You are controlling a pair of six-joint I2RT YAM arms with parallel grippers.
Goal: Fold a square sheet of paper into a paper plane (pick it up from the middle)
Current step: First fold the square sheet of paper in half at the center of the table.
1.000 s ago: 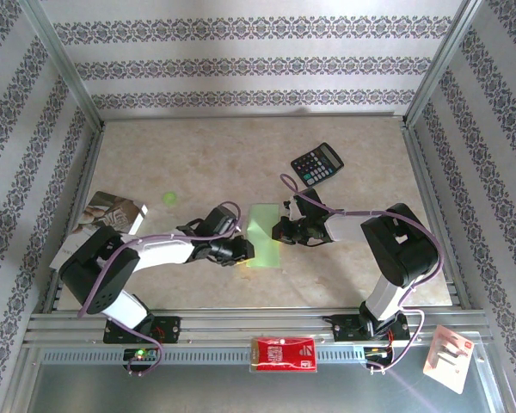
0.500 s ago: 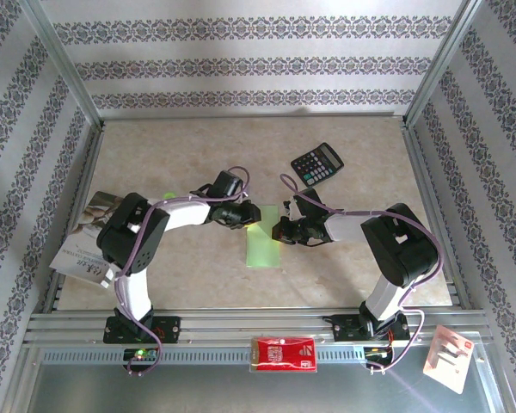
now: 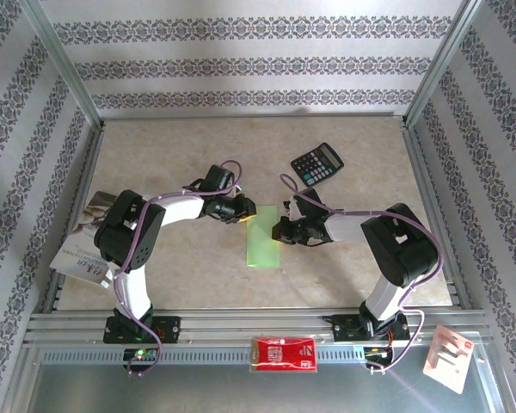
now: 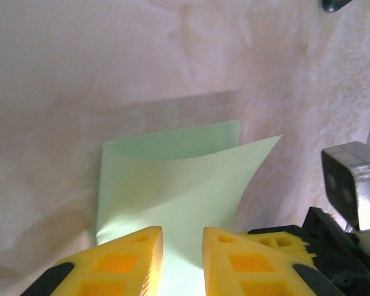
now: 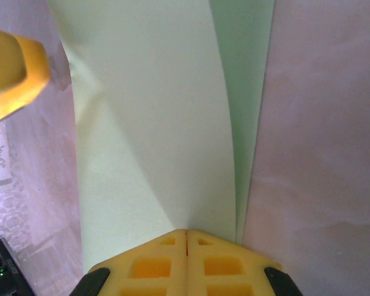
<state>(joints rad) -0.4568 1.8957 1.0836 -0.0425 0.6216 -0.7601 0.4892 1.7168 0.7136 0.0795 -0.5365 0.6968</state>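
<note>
I am holding my left gripper (image 3: 242, 212) at the far left corner of the folded square sheet of paper (image 3: 262, 243), my right gripper (image 3: 280, 231) touching its right edge, mid-table (image 3: 189, 155).

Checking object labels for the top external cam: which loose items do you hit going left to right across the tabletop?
booklet → light green sheet of paper → black calculator

Thin matt paper sheet (image 3: 260, 245) lies on smooth stone-patterned table (image 3: 181, 146)
</note>
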